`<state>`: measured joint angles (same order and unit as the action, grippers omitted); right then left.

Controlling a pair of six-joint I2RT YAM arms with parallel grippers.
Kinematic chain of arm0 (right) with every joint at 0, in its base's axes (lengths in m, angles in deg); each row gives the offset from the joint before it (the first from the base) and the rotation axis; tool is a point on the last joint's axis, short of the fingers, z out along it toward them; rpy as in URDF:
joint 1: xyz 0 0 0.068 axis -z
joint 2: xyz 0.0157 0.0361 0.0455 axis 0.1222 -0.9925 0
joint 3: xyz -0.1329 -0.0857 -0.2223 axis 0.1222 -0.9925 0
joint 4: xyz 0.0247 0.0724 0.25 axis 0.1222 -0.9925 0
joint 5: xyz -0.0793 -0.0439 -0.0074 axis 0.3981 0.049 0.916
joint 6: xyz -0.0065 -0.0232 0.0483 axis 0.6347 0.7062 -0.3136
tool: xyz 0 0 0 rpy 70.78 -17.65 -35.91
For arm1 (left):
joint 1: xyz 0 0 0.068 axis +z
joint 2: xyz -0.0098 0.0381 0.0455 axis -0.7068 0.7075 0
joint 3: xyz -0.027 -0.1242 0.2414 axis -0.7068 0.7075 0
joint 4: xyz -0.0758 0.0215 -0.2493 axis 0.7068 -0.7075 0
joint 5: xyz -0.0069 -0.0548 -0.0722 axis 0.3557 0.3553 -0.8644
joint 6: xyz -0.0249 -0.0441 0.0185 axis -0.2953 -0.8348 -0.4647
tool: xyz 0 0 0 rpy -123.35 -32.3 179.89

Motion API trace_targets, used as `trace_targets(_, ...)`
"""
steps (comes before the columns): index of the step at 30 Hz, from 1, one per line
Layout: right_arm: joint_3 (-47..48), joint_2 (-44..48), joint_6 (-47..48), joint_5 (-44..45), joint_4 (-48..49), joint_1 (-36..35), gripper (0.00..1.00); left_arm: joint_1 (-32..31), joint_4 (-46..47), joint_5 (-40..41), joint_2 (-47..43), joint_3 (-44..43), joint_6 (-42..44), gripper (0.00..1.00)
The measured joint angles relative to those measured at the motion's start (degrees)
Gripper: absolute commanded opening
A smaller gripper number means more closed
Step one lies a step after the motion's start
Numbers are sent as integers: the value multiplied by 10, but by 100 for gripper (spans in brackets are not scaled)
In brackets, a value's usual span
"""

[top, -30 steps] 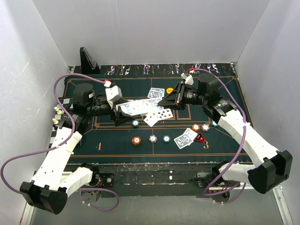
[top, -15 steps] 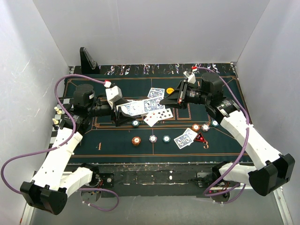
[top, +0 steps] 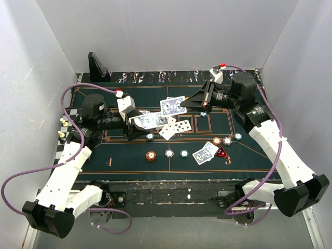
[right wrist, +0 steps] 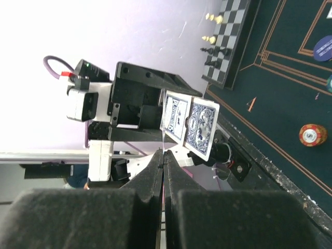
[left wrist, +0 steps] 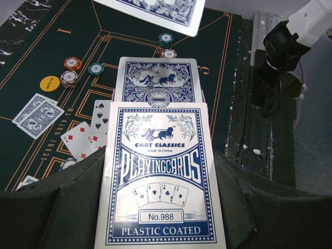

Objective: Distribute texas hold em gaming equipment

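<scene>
My left gripper (top: 136, 124) is shut on a blue-and-white playing-card box (left wrist: 160, 176), held above the green mat with a blue-backed card (left wrist: 157, 80) sticking out of its end. The right gripper (top: 193, 101) is shut on one blue-backed card (top: 173, 106), lifted clear of the box. In the right wrist view that card runs edge-on between the closed fingers (right wrist: 165, 153). Face-up cards (top: 176, 128) lie mid-mat, and a face-down pair (top: 205, 153) rests by the red triangular marker (top: 221, 152). Chips sit in a front row (top: 169, 153) and at the right (top: 227, 140). A yellow disc (left wrist: 50, 83) shows only in the left wrist view.
A black-and-white chequered board with chess pieces (top: 62, 134) lies along the mat's left edge. A black stand (top: 97, 66) sits at the back left corner. White walls close in the sides and the back. The dark table edge (top: 171, 181) runs along the front.
The right gripper has shut on a card at the box and drawn it back and to the right, away from the left gripper. The left arm has held still.
</scene>
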<state>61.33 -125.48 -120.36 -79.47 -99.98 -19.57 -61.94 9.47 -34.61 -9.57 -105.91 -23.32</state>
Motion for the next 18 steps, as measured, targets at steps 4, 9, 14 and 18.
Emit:
trace_targets(4, 52, -9, 63, 18, -72, 30, 1, 0, 0, 0, -1, 0, -1, 10)
trace_targets(9, 165, -47, 194, 119, -209, 47, 1, 0, -1, 0, -3, 0, -1, 10)
trace_targets(14, 191, -92, 306, 269, -299, 43, 1, 0, -5, 1, -6, 0, -2, 11)
trace_targets(18, 190, -158, 358, 404, -341, 24, 1, 0, -7, 1, -7, -1, -4, 11)
